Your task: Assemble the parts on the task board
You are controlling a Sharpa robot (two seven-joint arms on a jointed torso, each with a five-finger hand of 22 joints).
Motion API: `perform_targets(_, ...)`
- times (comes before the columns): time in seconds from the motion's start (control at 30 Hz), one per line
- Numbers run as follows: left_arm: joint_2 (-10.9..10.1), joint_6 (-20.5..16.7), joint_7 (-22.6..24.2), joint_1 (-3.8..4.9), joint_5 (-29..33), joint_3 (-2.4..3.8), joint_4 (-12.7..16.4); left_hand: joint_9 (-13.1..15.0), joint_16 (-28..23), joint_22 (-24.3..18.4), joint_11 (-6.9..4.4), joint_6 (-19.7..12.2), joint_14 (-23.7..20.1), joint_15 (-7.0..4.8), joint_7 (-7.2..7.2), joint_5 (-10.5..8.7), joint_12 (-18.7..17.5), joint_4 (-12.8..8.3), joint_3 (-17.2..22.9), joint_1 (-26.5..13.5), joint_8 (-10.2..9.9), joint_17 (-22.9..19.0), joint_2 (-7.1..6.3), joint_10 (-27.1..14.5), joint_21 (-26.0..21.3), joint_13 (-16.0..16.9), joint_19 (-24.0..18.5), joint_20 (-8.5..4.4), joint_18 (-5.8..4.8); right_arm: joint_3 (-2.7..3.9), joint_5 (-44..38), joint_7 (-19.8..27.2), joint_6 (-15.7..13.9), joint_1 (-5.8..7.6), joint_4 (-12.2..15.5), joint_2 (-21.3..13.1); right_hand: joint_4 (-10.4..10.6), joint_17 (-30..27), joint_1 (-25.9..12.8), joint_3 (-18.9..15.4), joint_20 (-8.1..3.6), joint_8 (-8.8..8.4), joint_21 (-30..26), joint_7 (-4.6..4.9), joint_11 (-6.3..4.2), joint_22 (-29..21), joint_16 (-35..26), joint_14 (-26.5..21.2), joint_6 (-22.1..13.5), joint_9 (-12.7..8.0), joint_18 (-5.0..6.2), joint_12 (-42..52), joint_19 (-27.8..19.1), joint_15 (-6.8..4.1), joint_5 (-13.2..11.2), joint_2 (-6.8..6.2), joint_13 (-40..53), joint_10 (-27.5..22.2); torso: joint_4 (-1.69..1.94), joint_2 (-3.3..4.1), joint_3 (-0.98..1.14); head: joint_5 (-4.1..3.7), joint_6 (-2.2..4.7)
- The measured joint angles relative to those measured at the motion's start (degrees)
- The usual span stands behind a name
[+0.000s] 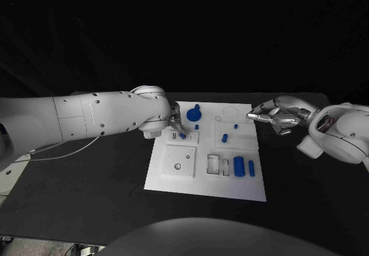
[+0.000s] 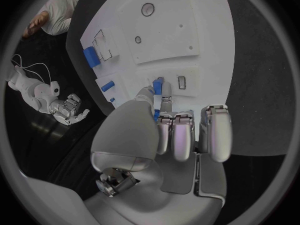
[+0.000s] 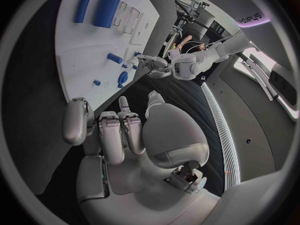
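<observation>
Head view, looking down on a black table (image 1: 92, 197) with a white task board (image 1: 207, 184) at its middle.

At left: left hand (image 1: 176, 124) reaching in over the board's far-left part, fingers (image 2: 164, 101) drawn together around a small blue peg (image 2: 158, 87) and pinching it, tip pointed down at a small raised white plate (image 1: 185, 137). In the left wrist view, a narrow rectangular slot (image 2: 182, 82) just beside the peg's tip. Peg apparently touching or almost touching the plate; seated or not, impossible to tell.

Further right on the board: a round blue knob-like part (image 1: 193, 113) at the far edge, two small blue pieces (image 1: 224, 137) near the centre, and, toward the near right, a large blue cylinder (image 1: 239, 166) lying beside a thin blue rod (image 1: 251, 168). Left of these, two empty rectangular recesses (image 1: 213, 163), and a larger white plate with a round hole (image 1: 177, 166).

At right: right hand (image 1: 274, 118) hovering off the board's far-right corner, fingers (image 3: 119, 130) loosely curled and apart, holding nothing.

Step in hand, judged from this: inserting the small peg into its seat on the far-left plate. Next move likely calling for fine alignment of the peg over its opening, then a straight, gentle push down before letting go. Most other parts loose, so task judged at an early stage.
</observation>
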Motion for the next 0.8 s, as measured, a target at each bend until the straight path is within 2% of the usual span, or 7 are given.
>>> perform_targets(0.5, 0.2, 0.4, 0.0, -0.07, 0.0, 0.0, -0.3, 0.2, 0.0, 0.0, 0.0, 0.0, 0.0, 0.0, 0.02, -0.9, 0.0, 0.2, 0.6, -0.4, -0.1, 0.0, -0.38, 0.0, 0.0, 0.0, 0.0, 0.0, 0.0, 0.0, 0.2, -0.2, 0.2, -0.01, 0.0, 0.0, 0.0, 0.0, 0.0, 0.0, -0.21, 0.0, 0.0, 0.0, 0.0, 0.0, 0.0, 0.0, 0.0, 0.0, 0.0, 0.0, -0.2, 0.0, 0.0, 0.0, 0.0, 0.0, -0.04, 0.03, -0.02, 0.16, 0.0)
perform_targets(0.8, 0.3, 0.5, 0.0, -0.22, 0.1, 0.0, -0.5, 1.0, 0.0, 0.0, 0.0, -0.1, 0.0, 0.0, 0.12, -4.86, 0.0, 0.9, 1.8, -1.0, -0.3, 0.0, -0.97, 0.0, 0.0, 0.0, 0.0, 0.0, 0.0, 0.0, 0.4, -0.2, 0.3, -0.07, -0.1, 0.1, 0.0, 0.0, 0.2, 0.0, -0.21, 0.0, 0.0, 0.0, 0.0, 0.0, 0.0, 0.0, 0.0, 0.0, 0.0, 0.0, -0.2, 0.0, 0.0, -0.24, 0.0, 0.0, -0.03, 0.03, -0.01, 0.13, 0.0)
